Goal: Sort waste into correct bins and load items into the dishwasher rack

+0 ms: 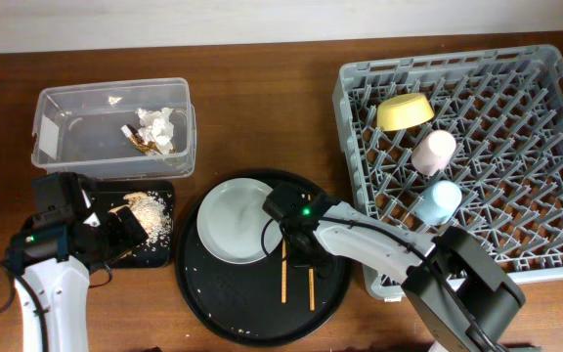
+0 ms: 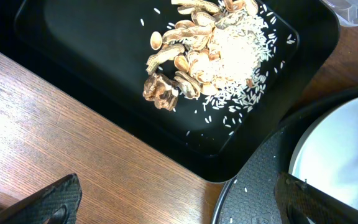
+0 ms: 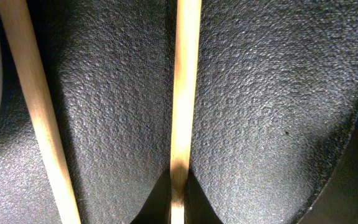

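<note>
My right gripper (image 1: 297, 244) (image 3: 179, 202) is shut on one wooden chopstick (image 3: 185, 81), which lies on the round black serving tray (image 1: 252, 313). The second chopstick (image 3: 36, 112) lies beside it; both show in the overhead view (image 1: 284, 279). The pale plate (image 1: 233, 220) sits on the same tray. My left gripper (image 1: 125, 233) (image 2: 179, 205) is open and empty over the table, by the corner of the shallow black tray (image 2: 92, 56). That tray holds tan food scraps and rice (image 2: 210, 56). The clear tub (image 1: 66, 132) holds napkins (image 1: 159, 125) and a wrapper (image 1: 137, 140).
The grey dishwasher rack (image 1: 345, 88) fills the right side. It holds the yellow bowl (image 1: 405, 111), pink cup (image 1: 434, 151) and blue cup (image 1: 438, 200). Loose rice grains lie scattered on the serving tray. The plate's rim (image 2: 347, 155) is well away from my left gripper's right finger.
</note>
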{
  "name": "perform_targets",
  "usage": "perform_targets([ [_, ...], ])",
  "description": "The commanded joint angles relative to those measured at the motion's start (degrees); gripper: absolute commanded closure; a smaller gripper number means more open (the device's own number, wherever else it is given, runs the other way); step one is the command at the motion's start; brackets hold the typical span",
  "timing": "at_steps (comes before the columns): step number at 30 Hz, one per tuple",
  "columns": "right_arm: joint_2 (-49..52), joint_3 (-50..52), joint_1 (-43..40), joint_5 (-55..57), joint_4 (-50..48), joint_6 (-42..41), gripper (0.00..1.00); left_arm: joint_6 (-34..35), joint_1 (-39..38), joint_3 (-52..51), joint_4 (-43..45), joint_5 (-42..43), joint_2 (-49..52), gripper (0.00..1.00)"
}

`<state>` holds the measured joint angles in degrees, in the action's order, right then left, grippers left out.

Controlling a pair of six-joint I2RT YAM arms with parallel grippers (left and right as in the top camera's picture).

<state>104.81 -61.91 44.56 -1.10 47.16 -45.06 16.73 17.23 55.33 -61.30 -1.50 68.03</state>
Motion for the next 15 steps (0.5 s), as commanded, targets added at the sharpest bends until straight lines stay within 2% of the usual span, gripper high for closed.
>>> perform_targets([
  [1,0.5,0.2,0.0,-0.3,1.6,0.3,0.96,0.4,0.3,0.0,0.0,0.3,-0.5,0.02],
  [4,-1.0,-8.5,-2.1,0.5,10.2,5.8,0.96,0.4,0.3,0.0,0.0,0.3,-0.5,0.02],
  [9,-10.2,-21.1,-12.0,0.5,19.6,20.5,0.96,0.4,0.3,0.0,0.0,0.3,-0.5,0.02],
  [12,-12.1,-22.4,-19.8,0.5,22.1,30.9,0.96,0.4,0.3,0.0,0.0,0.3,-0.5,0.02],
  [15,-11.4,-21.9,-26.4,0.7,24.2,34.9,0.96,0.4,0.3,0.0,0.0,0.2,-0.5,0.02],
])
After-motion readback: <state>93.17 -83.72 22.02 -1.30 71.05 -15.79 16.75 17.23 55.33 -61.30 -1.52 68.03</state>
